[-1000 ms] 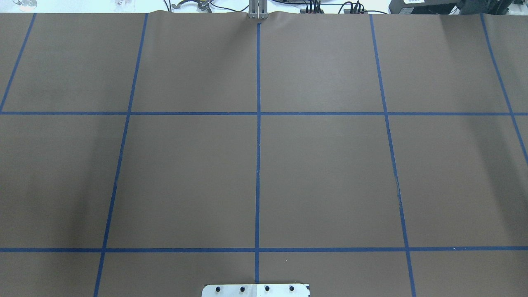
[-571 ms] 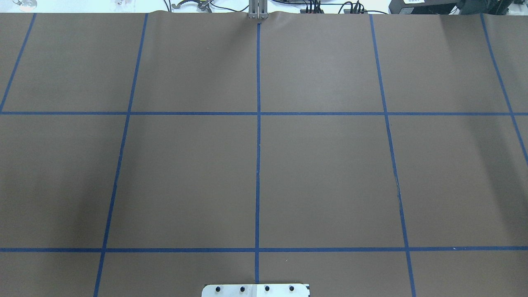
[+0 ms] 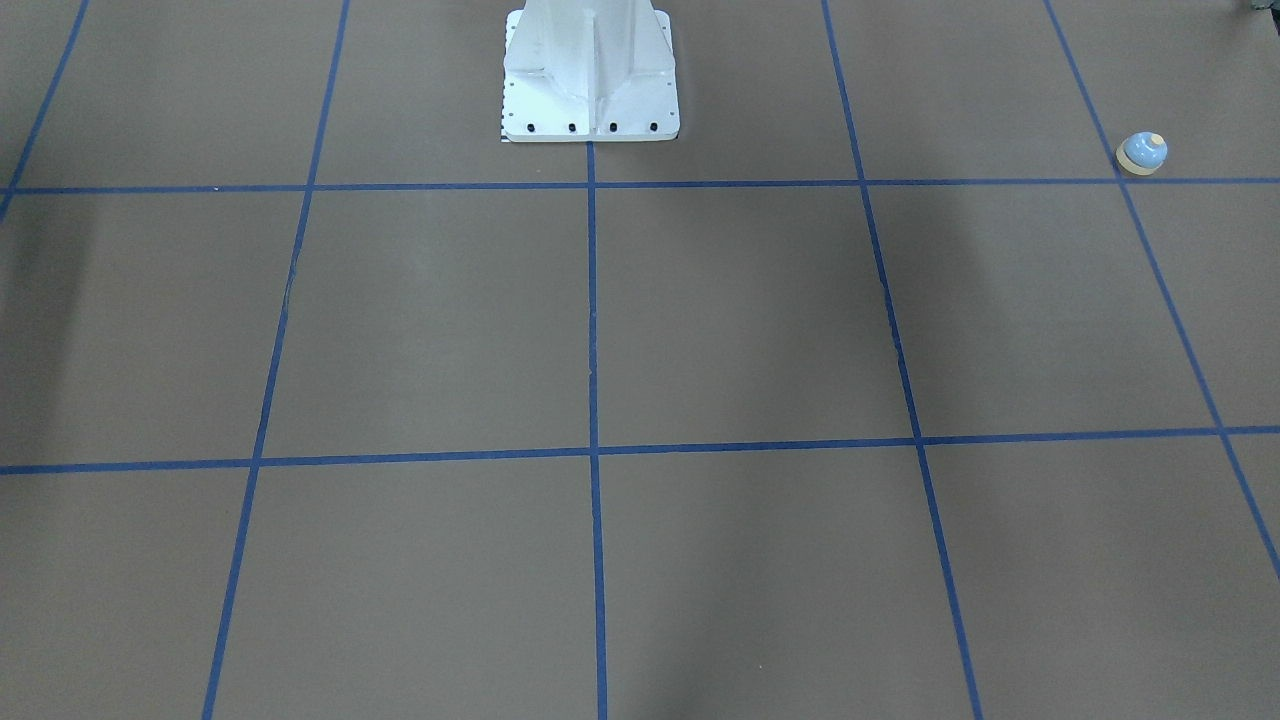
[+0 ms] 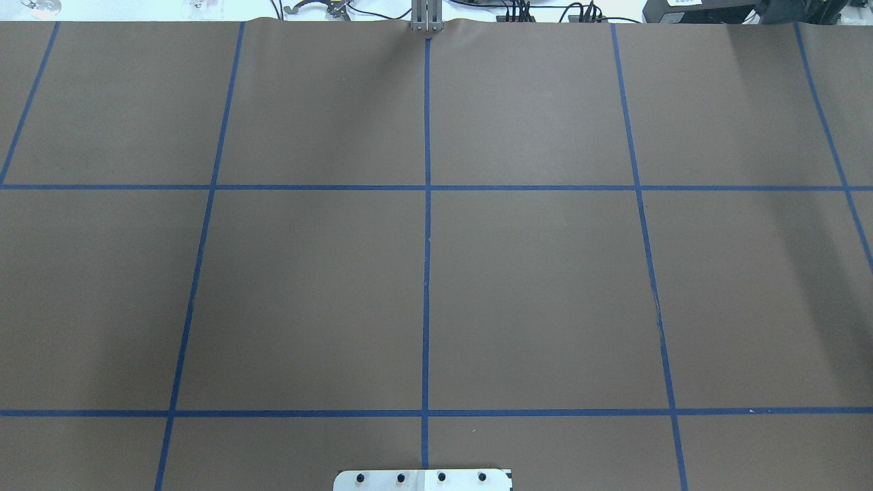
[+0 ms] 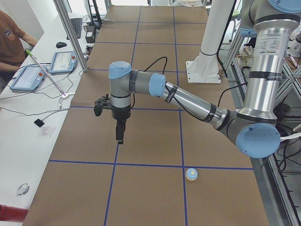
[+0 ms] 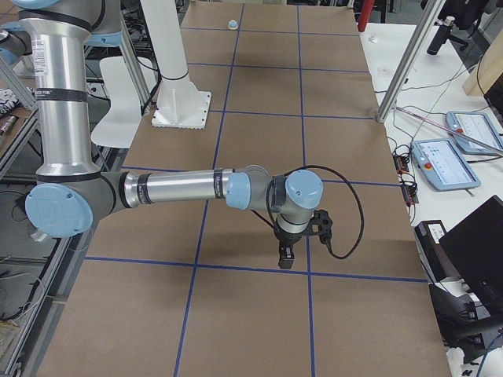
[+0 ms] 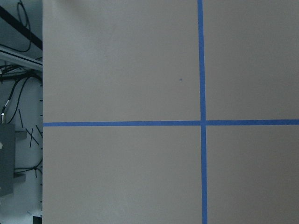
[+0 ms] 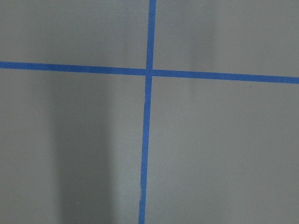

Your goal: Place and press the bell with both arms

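Note:
The bell (image 3: 1141,153) stands upright on the brown table near a blue tape crossing, on the robot's left side. It also shows in the exterior left view (image 5: 191,174) and, small and far, in the exterior right view (image 6: 233,24). My left gripper (image 5: 120,140) points down over the table, well away from the bell, toward the operators' side. My right gripper (image 6: 286,261) points down over the table's other end. Both grippers show only in the side views, so I cannot tell whether they are open or shut. Neither wrist view shows the bell or any fingers.
The white pedestal (image 3: 590,80) stands at the robot's edge of the table. Blue tape lines (image 4: 426,273) grid the brown cover. Metal posts (image 5: 70,33) (image 6: 405,63), tablets (image 5: 61,61) and an operator (image 5: 9,42) are along the far side.

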You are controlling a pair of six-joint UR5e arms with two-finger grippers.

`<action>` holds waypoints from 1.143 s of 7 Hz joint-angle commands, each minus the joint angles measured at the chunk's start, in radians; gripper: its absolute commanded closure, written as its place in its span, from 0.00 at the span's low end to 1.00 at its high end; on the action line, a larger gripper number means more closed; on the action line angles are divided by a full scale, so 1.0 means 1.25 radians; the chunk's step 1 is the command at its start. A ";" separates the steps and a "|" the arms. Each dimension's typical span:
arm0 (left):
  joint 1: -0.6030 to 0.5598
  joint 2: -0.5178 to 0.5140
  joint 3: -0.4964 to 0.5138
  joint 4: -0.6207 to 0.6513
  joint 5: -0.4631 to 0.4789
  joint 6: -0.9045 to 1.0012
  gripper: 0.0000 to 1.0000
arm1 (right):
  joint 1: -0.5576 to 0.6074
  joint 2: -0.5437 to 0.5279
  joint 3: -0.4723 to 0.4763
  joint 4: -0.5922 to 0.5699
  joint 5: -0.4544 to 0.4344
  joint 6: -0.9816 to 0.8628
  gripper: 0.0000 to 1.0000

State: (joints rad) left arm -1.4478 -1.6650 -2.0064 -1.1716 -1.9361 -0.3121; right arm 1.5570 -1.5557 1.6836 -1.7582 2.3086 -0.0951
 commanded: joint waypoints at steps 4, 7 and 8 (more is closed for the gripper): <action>0.288 0.093 -0.167 0.153 0.275 -0.749 0.00 | 0.000 -0.002 0.026 -0.001 -0.005 0.002 0.00; 0.572 0.184 -0.163 0.219 0.324 -1.291 0.00 | 0.000 -0.001 0.018 -0.001 -0.006 0.001 0.00; 0.632 0.247 -0.162 0.218 0.324 -1.418 0.00 | -0.001 0.009 0.017 -0.001 -0.007 0.001 0.00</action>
State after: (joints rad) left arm -0.7617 -1.4399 -2.2107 -0.9036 -1.5340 -1.8652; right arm 1.5566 -1.5552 1.7086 -1.7595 2.3019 -0.0930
